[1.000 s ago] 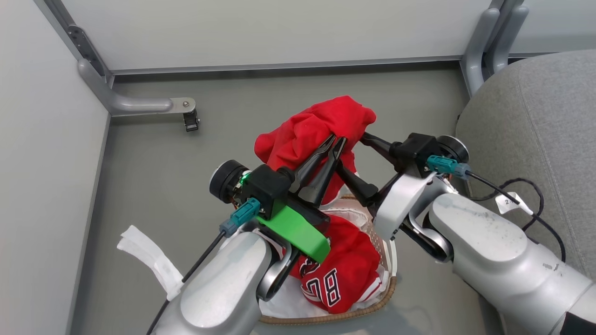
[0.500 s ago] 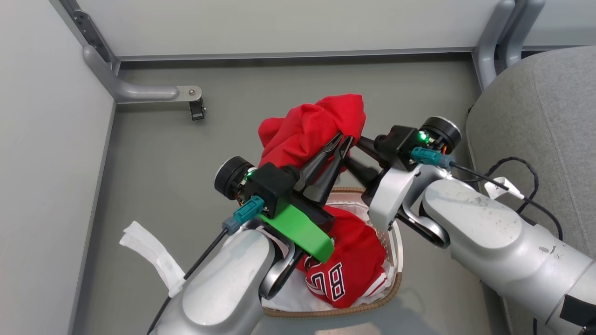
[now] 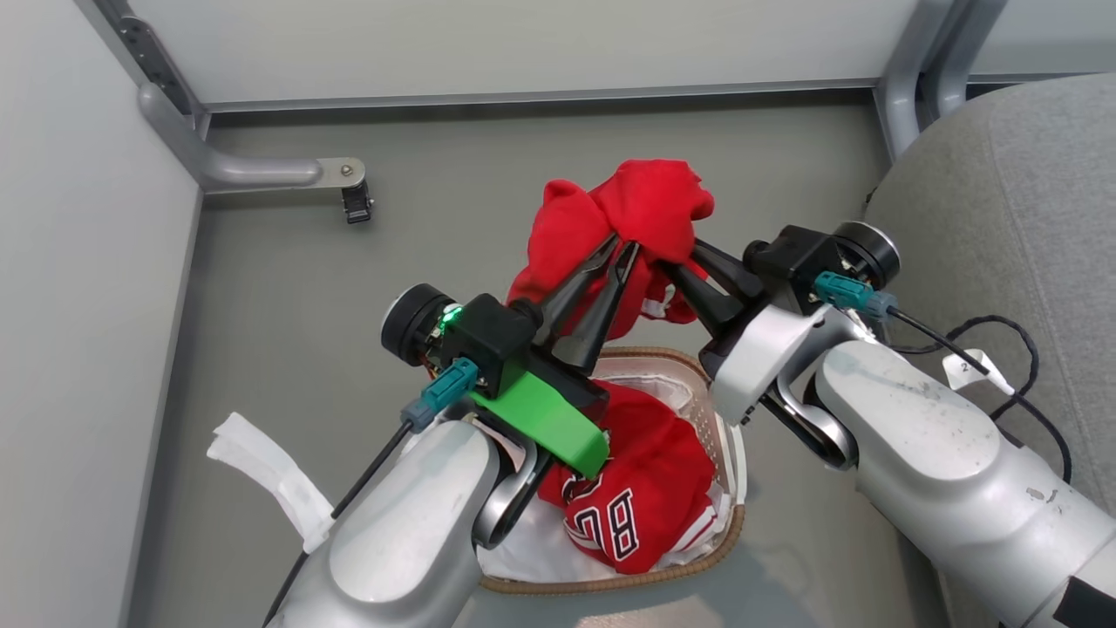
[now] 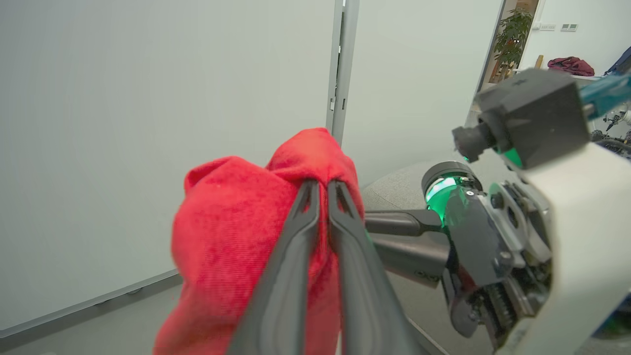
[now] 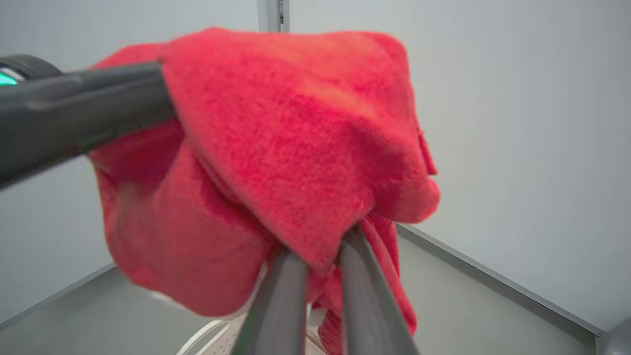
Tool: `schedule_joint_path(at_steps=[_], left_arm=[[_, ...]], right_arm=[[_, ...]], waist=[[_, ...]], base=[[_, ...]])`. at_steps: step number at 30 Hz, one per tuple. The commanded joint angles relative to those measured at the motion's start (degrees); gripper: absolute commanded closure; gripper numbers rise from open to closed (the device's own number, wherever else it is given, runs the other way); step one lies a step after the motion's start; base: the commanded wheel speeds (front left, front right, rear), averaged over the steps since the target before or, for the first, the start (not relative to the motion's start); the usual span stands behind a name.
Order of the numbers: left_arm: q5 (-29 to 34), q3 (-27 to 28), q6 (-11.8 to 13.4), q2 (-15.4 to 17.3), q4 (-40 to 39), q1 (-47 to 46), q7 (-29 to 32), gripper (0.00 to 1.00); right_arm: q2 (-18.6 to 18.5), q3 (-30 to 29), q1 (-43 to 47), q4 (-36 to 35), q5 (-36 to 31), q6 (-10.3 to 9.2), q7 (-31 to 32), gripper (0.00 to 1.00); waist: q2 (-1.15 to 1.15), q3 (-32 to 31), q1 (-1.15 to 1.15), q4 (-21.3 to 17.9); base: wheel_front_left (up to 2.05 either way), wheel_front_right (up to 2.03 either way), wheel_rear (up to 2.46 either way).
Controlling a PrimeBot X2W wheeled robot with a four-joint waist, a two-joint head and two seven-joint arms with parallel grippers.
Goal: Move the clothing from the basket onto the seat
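Grip: left gripper, right gripper both pinching jersey | Risk: tail hangs near basket; your swing toward seat may snag or tip it.

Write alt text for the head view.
The left tool and right tool pinch the red clothing bunched above the basket, where numbered red fabric lies. The grey seat sits at right.

The head camera looks steeply down from behind and above the left claw and right claw. Each wrist camera sits close behind its own fingers, looking along them. All three views share the clothing bunched at the claw tips
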Motion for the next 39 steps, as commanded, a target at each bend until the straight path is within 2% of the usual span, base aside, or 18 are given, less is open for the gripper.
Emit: schedule_joint_path(at_steps=[1,5,10,18,26,31,39], left_arm=[[0.65,0.53,0.04,0.1,0.14,0.42,-0.05,0.0],[2.46,1.85,-0.02,0.12,1.15,1.31,-0.05,0.0],[4.68,3.11,-0.31,0.14,1.77,2.56,-0.05,0.0],[7.31,4.39,-0.48,0.47,2.14,4.06,-0.05,0.0],[7.91,3.36,-0.47,1.11,1.37,5.18,-0.04,0.0],[7.84,2.38,-0.48,1.21,1.57,5.31,-0.04,0.0],[8.97,1.86,-0.45,1.71,2.13,4.77,-0.05,0.0]], right_arm=[[0.07,-1.26,1.65,-0.35,-0.71,-0.08,-0.14,1.0],[0.7,-5.51,4.59,-1.59,-1.81,-0.08,-0.14,1.0],[1.37,-10.13,8.11,-3.04,-3.0,-0.08,-0.14,1.0],[2.15,-15.93,13.74,-6.13,-4.82,-0.08,-0.14,1.0],[2.63,-21.27,18.65,-8.56,-6.26,-0.08,-0.14,1.0],[2.68,-23.91,21.41,-10.04,-7.2,-0.07,-0.14,1.0],[1.65,-29.57,21.37,-8.82,-11.59,-0.07,-0.14,1.0]], waist=[[0.0,-0.07,0.0,-0.99],[0.0,-0.19,0.0,-3.62],[0.0,-0.18,0.0,-8.71],[0.0,0.28,0.0,-20.35],[0.0,0.96,0.0,-30.21],[0.0,1.73,0.0,-33.78],[0.0,4.63,0.0,-34.42]], base=[[0.0,0.0,0.0],[0.0,0.0,0.0],[0.0,0.0,0.0],[0.0,0.0,0.0],[0.0,0.0,0.0],[0.0,0.0,0.0],[0.0,0.0,0.0]])
